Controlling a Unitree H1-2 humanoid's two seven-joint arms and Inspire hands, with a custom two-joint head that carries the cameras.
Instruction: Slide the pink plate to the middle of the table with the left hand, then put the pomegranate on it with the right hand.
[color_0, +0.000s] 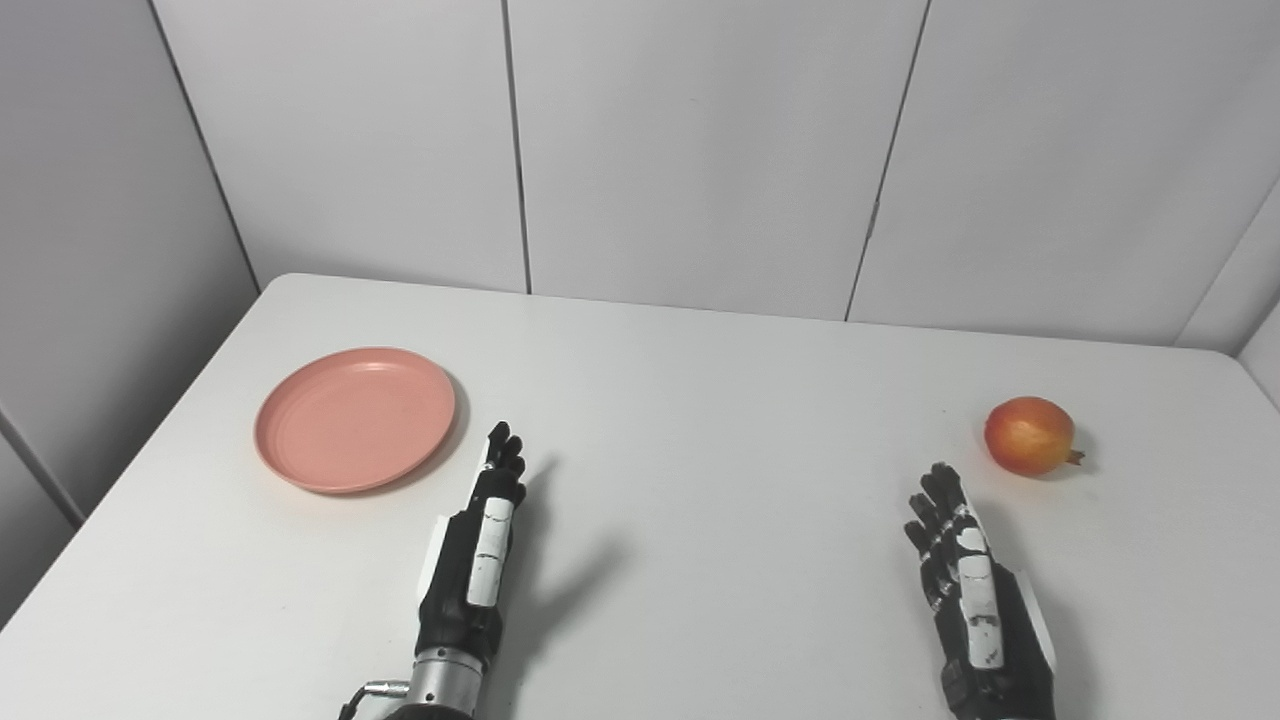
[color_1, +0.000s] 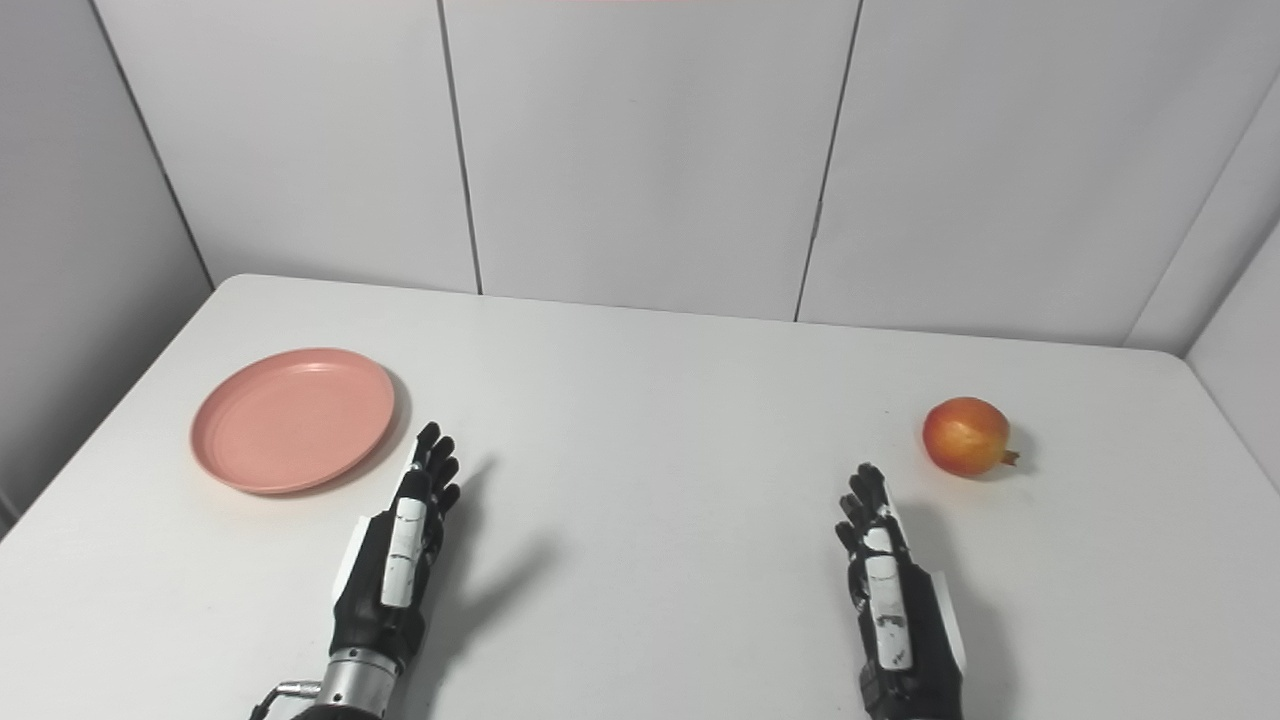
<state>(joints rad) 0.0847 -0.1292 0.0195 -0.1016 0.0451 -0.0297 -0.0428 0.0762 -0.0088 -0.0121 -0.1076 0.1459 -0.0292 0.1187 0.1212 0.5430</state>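
Here pomegranate lies sideways, crown pointing right; both hands empty, fingers extended.

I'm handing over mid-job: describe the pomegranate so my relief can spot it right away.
Start from the white table and look to its right side, just beyond the fingertips of the right hand. The pomegranate lies there alone, untouched: a small round red-orange fruit with a stubby crown pointing right, unlike the flat pink plate far left.

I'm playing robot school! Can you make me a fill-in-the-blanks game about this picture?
1. The plate is colored ____.
2. The pomegranate sits nearest the ____ hand.
3. The left hand holds ____.
4. Both things rest on a white ____.

Missing words: pink; right; nothing; table
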